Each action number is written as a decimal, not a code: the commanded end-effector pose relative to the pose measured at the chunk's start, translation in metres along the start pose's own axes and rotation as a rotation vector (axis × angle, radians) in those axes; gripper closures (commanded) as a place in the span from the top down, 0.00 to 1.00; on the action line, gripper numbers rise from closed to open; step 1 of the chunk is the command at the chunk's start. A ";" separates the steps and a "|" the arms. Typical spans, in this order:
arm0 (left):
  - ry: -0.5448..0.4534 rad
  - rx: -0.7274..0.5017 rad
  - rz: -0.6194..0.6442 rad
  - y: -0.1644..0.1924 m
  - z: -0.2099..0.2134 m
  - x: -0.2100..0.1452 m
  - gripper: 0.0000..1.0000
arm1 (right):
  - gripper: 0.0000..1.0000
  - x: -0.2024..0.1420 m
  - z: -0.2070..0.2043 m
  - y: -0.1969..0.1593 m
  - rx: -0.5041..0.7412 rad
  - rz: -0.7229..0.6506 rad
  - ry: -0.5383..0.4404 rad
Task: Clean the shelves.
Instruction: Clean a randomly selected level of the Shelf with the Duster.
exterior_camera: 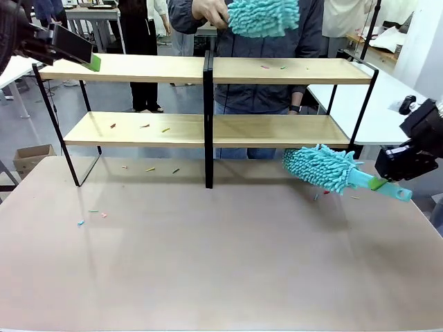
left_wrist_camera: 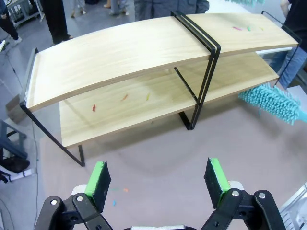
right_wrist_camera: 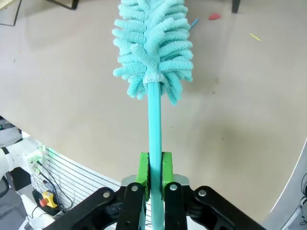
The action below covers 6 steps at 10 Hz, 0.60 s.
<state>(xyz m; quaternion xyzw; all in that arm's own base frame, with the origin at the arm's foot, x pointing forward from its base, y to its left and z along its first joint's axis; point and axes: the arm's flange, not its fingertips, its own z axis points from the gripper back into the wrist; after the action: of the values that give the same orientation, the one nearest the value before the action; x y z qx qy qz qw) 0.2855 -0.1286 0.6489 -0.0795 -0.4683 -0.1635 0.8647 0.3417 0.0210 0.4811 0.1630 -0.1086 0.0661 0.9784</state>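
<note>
The shelves (exterior_camera: 138, 68) are a two-tier rack of light wooden boards on a black frame, standing at the table's far side; small coloured scraps lie on both boards. From the left wrist the shelves (left_wrist_camera: 124, 52) appear ahead. My right gripper (exterior_camera: 379, 183) is shut on the handle of a turquoise fluffy duster (exterior_camera: 320, 168), whose head rests low by the rack's right foot. In the right wrist view the duster (right_wrist_camera: 153, 43) runs straight out from the shut gripper (right_wrist_camera: 154, 170). My left gripper (left_wrist_camera: 158, 181) hangs open at the rack's upper left corner (exterior_camera: 86, 57). A person holds a second duster (exterior_camera: 263, 16) above the top board.
The beige table (exterior_camera: 221, 263) carries loose scraps at left (exterior_camera: 90, 216) and some near the right duster. White tables stand to the right (exterior_camera: 387, 111) and far left. A cardboard box (exterior_camera: 31, 158) sits on the floor at left.
</note>
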 end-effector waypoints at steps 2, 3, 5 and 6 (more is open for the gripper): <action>-0.006 -0.004 0.003 0.002 0.000 0.000 1.00 | 0.13 -0.006 -0.023 -0.004 -0.081 -0.119 -0.111; -0.006 -0.004 0.003 0.002 0.000 0.000 1.00 | 0.13 0.002 -0.003 -0.003 -0.004 -0.020 -0.001; -0.006 -0.004 0.003 0.002 0.000 0.000 1.00 | 0.13 0.012 -0.018 -0.010 -0.021 -0.072 -0.031; -0.006 -0.004 0.003 0.002 0.000 0.000 1.00 | 0.13 0.013 -0.024 -0.013 -0.025 -0.087 -0.030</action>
<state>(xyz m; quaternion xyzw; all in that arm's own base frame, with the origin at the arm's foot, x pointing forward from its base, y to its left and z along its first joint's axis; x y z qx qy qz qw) 0.2856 -0.1286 0.6489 -0.0795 -0.4683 -0.1634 0.8647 0.3566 0.0178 0.4672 0.1565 -0.1124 0.0330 0.9807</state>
